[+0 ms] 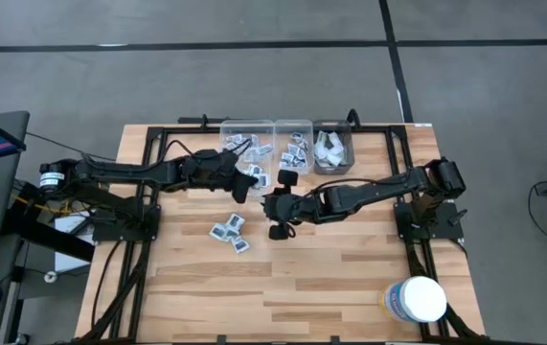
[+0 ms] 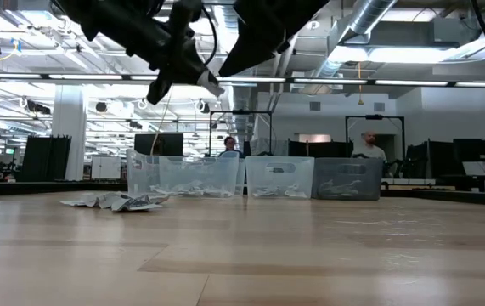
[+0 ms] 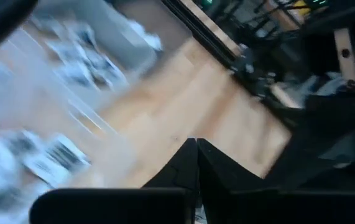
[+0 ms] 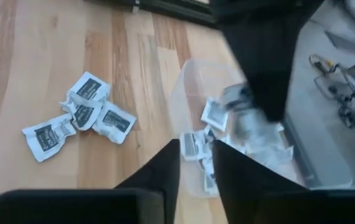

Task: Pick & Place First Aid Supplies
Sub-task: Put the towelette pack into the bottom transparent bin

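You had the packets [image 1: 229, 231] in a small loose cluster on the bare wood of the table [image 1: 350, 278], toward the left-centre, w/ many more already sorted in the clear bins [image 1: 246, 130] along the far edge. They looked feather-light, flat, thin and floppy, w/ slick wrappers, so I'd judge they'd slide or flutter instead of resisting a push, and a pinch would likely crumple one, not break it. Best hold, I'd say: nip one by a raised or curled edge or corner, since a packet lying dead flat gave the tips nothing to get under. A few in the pile overlapped, so a double pick was a risk.

Your left gripper [image 1: 242, 185] hung above the front part of the leftmost bin, fingers clenched tip to tip; the left wrist view showed nothing clearly between them, so I couldn't tell if a packet was pinched. The floor pile sat nearer you than that gripper, apart from it.

Your right gripper [image 1: 278, 230] hovered just beside the pile on its right, not touching, fingers [image 4: 158, 177] parted a little and empty. In the right wrist view the pile lay off to one side of the jaw line, not between the tips.
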You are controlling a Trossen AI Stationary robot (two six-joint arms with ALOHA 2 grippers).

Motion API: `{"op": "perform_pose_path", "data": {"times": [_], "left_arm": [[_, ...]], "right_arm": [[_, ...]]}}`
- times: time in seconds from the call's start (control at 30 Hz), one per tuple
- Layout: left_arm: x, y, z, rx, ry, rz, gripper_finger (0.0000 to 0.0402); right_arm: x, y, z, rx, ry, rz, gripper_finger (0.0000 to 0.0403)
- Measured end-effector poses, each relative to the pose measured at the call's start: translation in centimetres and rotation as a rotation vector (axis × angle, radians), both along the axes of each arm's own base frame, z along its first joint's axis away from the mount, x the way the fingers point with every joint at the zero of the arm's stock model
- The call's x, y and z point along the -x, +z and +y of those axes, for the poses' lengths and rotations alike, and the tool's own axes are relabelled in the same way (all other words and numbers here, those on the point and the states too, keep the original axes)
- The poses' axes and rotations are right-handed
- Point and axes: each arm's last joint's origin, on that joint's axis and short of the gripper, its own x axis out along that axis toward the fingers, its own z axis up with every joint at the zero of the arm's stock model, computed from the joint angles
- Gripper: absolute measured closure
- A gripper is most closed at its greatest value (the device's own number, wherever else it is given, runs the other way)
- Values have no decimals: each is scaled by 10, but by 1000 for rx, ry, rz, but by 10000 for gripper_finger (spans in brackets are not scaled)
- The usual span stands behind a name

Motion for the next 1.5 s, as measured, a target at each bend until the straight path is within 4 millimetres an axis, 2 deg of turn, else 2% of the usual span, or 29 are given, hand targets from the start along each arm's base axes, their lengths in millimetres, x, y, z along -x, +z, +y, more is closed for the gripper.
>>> {"op": "perform_pose_path", "data": {"times": [0.27, 0.4, 0.7, 0.87, 1.13, 1.33, 1.5], "left_arm": [[5, -3, 14, -342, 173, 145, 380], [7, -7, 18, -391, 193, 212, 368], [8, -9, 17, -416, 160, 239, 319], [14, -11, 2, -483, 29, 318, 314], [47, -11, -39, -504, -203, 436, 315], [59, -14, -64, -408, -378, 444, 315], [58, -29, -75, -304, -396, 560, 315]], "right_arm": [[5, -7, -1, -95, -86, 32, 277], [7, -8, 2, -124, -103, 41, 268], [10, -11, 4, -145, -122, 61, 258], [14, -14, 4, -190, -174, 77, 258], [18, -17, 5, -184, -193, 122, 268], [17, -17, -4, -139, -174, 150, 270], [16, -17, -11, -105, -161, 170, 269]]}}
